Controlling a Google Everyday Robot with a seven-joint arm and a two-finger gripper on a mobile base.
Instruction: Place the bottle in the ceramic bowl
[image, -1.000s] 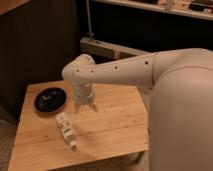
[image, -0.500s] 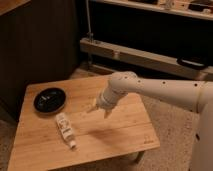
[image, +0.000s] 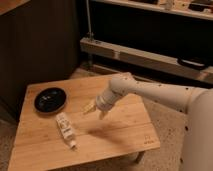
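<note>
The white bottle (image: 65, 129) lies on its side on the wooden table (image: 125, 131), cap pointing toward the front edge. The black ceramic bowl (image: 50, 99) sits at the table's back left, just behind the bottle, with nothing in it. My gripper (image: 95, 111) hangs over the middle of the table, to the right of the bottle and a little above the surface. Its fingers (image: 89, 108) point down and stand apart, holding nothing, so it is open. The white arm reaches in from the right.
A dark wall panel (image: 40, 50) rises behind and left of the table. A low metal rail (image: 150, 57) runs along the back under dark shelving. Speckled floor (image: 172, 135) lies to the right of the table.
The arm has stretched out and its bulky upper part has drawn back to the right. The gripper shifted slightly right, away from the bowl. Bottle and bowl have not moved.
</note>
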